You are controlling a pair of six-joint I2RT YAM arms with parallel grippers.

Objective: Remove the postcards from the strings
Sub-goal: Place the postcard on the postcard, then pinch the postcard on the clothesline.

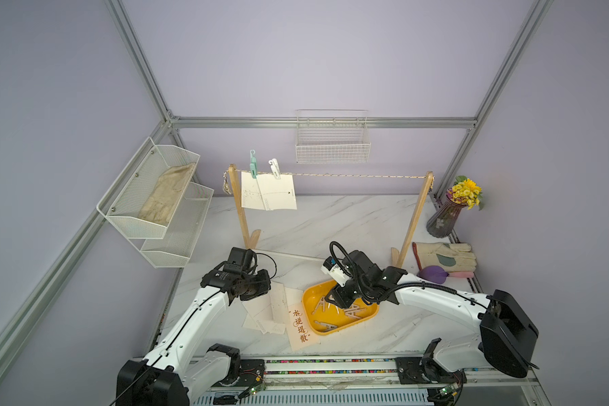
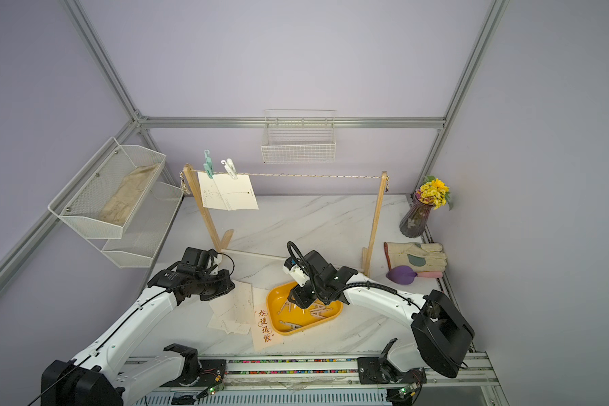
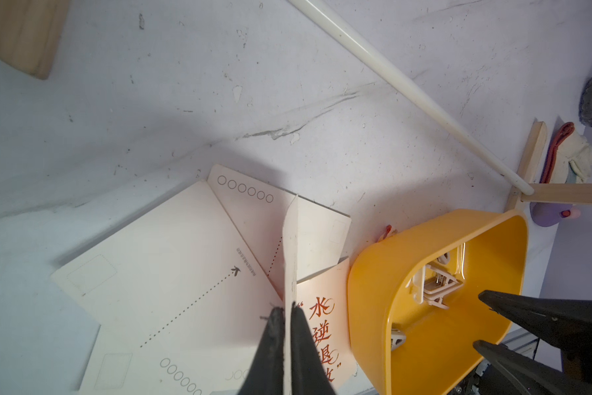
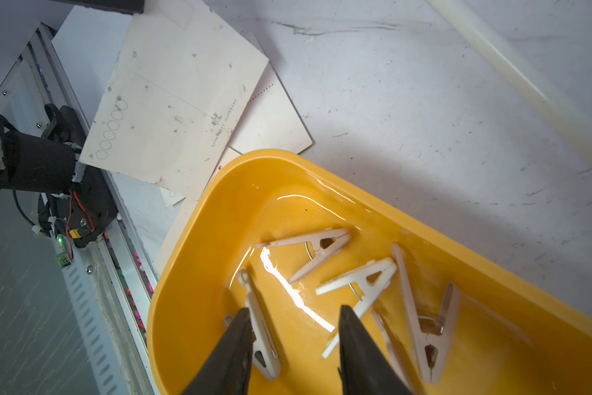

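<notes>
Clearly, the pink postcard [image 1: 301,327] reads 水逆退散 in brown calligraphy.

Two cream postcards [image 1: 268,192] at one end of the taut beige rope [image 1: 348,175]; overlapping pile [image 1: 260,316] of others flat below.

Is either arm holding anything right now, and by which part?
The left jaws pinch a postcard by its edge; the right jaws hold nothing.
</notes>
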